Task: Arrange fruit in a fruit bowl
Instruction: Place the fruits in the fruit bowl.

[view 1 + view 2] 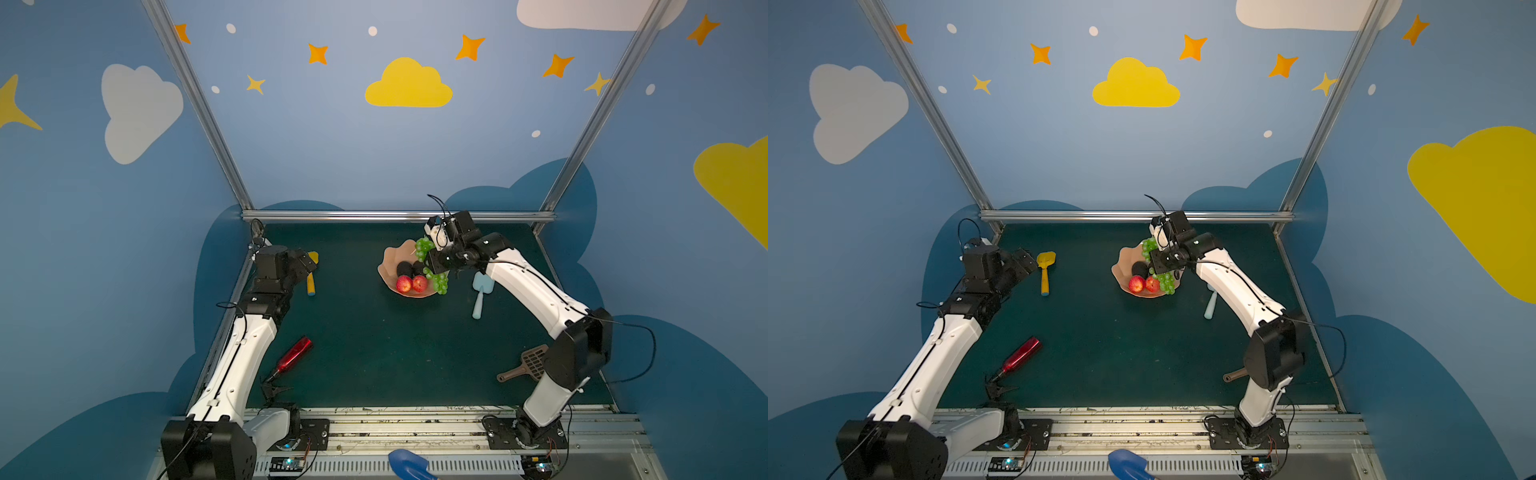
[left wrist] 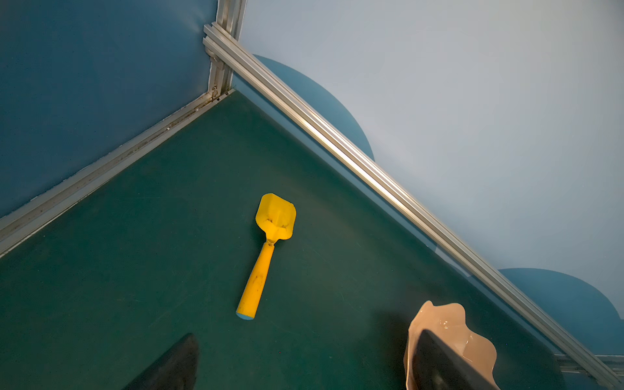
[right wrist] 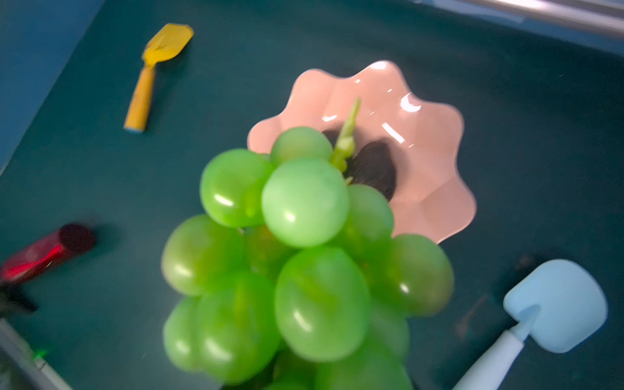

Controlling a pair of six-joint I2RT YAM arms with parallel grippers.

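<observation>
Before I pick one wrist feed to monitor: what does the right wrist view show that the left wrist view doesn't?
Only the right wrist view: the grapes close up, an avocado, the light-blue scoop, a red bottle. Only the left wrist view: the frame's corner. Both: the yellow scoop and the pink bowl.

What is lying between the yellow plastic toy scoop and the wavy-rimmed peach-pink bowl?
Nothing: in both top views only bare dark green mat separates the yellow scoop from the bowl.
</observation>
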